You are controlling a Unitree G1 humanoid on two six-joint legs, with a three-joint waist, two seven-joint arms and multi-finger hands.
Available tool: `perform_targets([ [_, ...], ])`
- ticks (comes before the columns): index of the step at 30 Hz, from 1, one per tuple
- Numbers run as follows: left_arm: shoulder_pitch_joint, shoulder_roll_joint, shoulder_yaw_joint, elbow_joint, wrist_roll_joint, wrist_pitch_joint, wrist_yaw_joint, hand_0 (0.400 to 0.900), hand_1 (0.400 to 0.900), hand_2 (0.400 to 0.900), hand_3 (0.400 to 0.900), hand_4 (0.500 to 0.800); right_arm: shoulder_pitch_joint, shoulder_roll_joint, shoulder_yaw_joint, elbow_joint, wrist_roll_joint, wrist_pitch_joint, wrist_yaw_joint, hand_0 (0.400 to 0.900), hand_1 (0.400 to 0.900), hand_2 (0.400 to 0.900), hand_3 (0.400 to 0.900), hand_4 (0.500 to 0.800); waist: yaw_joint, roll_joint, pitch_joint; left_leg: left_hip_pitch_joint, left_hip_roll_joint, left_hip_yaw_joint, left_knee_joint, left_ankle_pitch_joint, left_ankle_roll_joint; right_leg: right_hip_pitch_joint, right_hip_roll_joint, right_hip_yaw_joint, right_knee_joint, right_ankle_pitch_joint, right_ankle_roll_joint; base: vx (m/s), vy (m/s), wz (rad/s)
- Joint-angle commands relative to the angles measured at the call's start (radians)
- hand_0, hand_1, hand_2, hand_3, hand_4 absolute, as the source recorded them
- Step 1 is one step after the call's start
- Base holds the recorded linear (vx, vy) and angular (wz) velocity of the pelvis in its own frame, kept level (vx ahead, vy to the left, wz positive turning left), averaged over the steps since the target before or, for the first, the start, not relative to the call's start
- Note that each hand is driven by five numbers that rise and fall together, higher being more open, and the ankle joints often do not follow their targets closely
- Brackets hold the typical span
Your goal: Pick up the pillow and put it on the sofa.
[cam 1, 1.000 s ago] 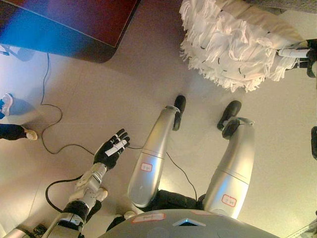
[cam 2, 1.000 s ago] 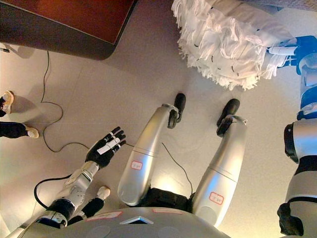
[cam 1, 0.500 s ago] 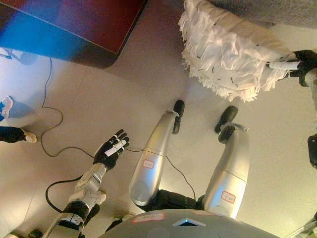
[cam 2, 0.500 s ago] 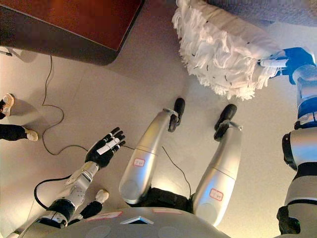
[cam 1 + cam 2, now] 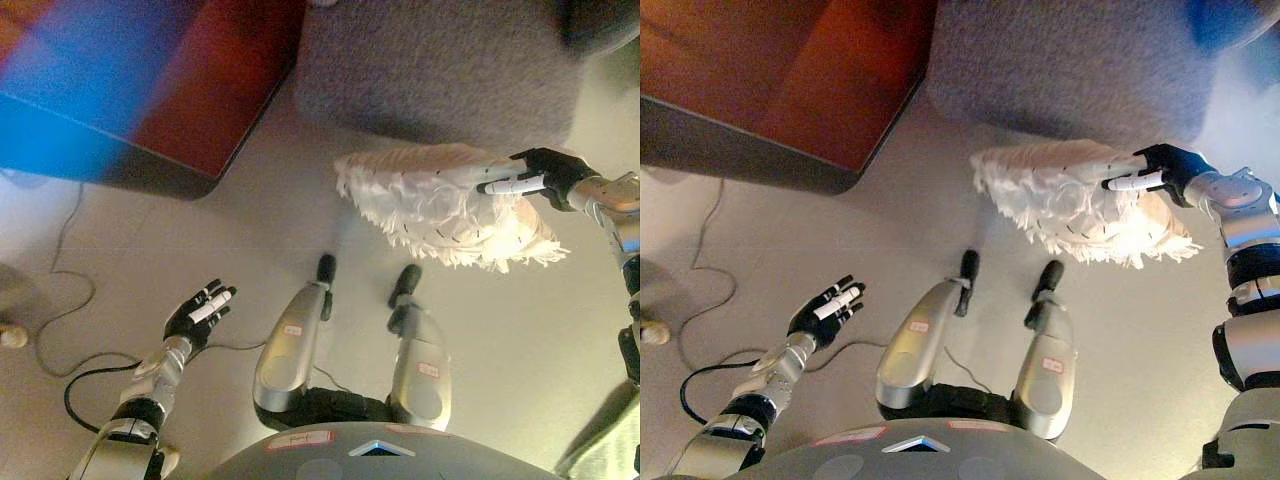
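The right hand [image 5: 1165, 170] is gripping the right end of a white fringed pillow [image 5: 1075, 205], holding it in the air just in front of the grey sofa's [image 5: 1070, 60] front edge. The left hand [image 5: 825, 310] is hanging apart, fingers relaxed, over bare floor [image 5: 890, 230]. A dark red table [image 5: 790, 80] is flanking the sofa.

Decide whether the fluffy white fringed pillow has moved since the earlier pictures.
Yes. Against the grey fabric sofa, the fluffy white fringed pillow, pinched by the right robot hand, now hangs closer to it, though the camera also shifted.
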Motion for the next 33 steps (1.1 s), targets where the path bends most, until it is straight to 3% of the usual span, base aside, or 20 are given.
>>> perform_targets([
  [1,0.082,0.071,0.009,0.09,0.087,0.003,0.025,0.9,0.9,0.9,0.9,0.8,-0.051,-0.1,-0.027,-0.101,0.055,-0.04,0.11,0.4,0.4,0.4,0.4,0.5,0.033,-0.052,-0.148,0.101,0.053,-0.04,-0.215,0.126,-0.08,0.132,0.01,-0.037,-0.006,-0.068,0.006,0.16,-0.071,0.09],
  [8,0.148,0.048,0.047,0.166,0.191,0.001,0.039,0.9,0.9,0.9,0.9,0.8,-0.189,-0.149,0.019,-0.072,0.121,0.061,0.35,0.4,0.4,0.4,0.4,0.5,0.071,-0.1,-0.267,0.258,0.069,-0.066,-0.382,0.168,-0.106,0.308,0.044,-0.081,-0.159,-0.044,0.012,0.25,-0.015,0.17],
  [13,0.17,0.031,0.06,0.228,0.24,-0.004,0.044,0.9,0.9,0.9,0.9,0.8,-0.358,-0.13,0.097,-0.01,0.203,0.135,0.44,0.4,0.4,0.4,0.4,0.5,0.096,-0.126,-0.328,0.301,0.079,-0.082,-0.442,0.193,-0.122,0.365,0.069,-0.102,-0.228,-0.031,0.004,0.2,0.013,0.22],
  [19,0.201,0.003,0.07,0.282,0.275,-0.009,0.067,0.9,0.9,0.9,0.9,0.8,-0.547,-0.074,0.088,0.165,0.306,0.23,0.305,0.4,0.4,0.4,0.4,0.5,0.127,-0.144,-0.377,0.331,0.094,-0.075,-0.467,0.198,-0.14,0.412,0.089,-0.126,-0.302,-0.004,0.004,0.16,0.011,0.14],
  [23,0.215,-0.013,0.09,0.307,0.298,-0.021,0.073,0.9,0.9,0.9,0.9,0.8,-0.609,-0.08,0.07,0.271,0.326,0.304,0.152,0.4,0.4,0.4,0.4,0.5,0.139,-0.144,-0.383,0.328,0.107,-0.069,-0.466,0.201,-0.146,0.417,0.097,-0.13,-0.306,-0.01,-0.004,0.1,-0.018,0.12],
  [24,0.215,-0.013,0.089,0.309,0.298,-0.02,0.072,0.9,0.9,0.9,0.9,0.8,-0.615,-0.081,0.067,0.279,0.326,0.308,0.143,0.4,0.4,0.4,0.4,0.5,0.14,-0.144,-0.382,0.327,0.108,-0.069,-0.466,0.201,-0.147,0.417,0.097,-0.131,-0.306,-0.011,-0.005,0.03,-0.04,0.13],
  [26,0.21,-0.019,0.083,0.321,0.299,-0.026,0.073,0.9,0.9,0.9,0.9,0.8,-0.647,-0.088,0.064,0.328,0.302,0.302,0.035,0.4,0.4,0.4,0.4,0.5,0.148,-0.143,-0.371,0.317,0.112,-0.077,-0.466,0.204,-0.151,0.411,0.102,-0.135,-0.308,-0.011,-0.009,-0.02,-0.067,0.1],
  [33,0.208,-0.019,0.079,0.334,0.293,-0.056,0.084,0.9,0.9,0.9,0.9,0.8,-0.704,-0.087,0.074,0.367,0.383,0.329,-0.079,0.4,0.4,0.4,0.4,0.5,0.158,-0.13,-0.345,0.304,0.121,-0.09,-0.469,0.205,-0.157,0.402,0.106,-0.134,-0.308,-0.018,-0.013,0.02,-0.071,0.07],
])
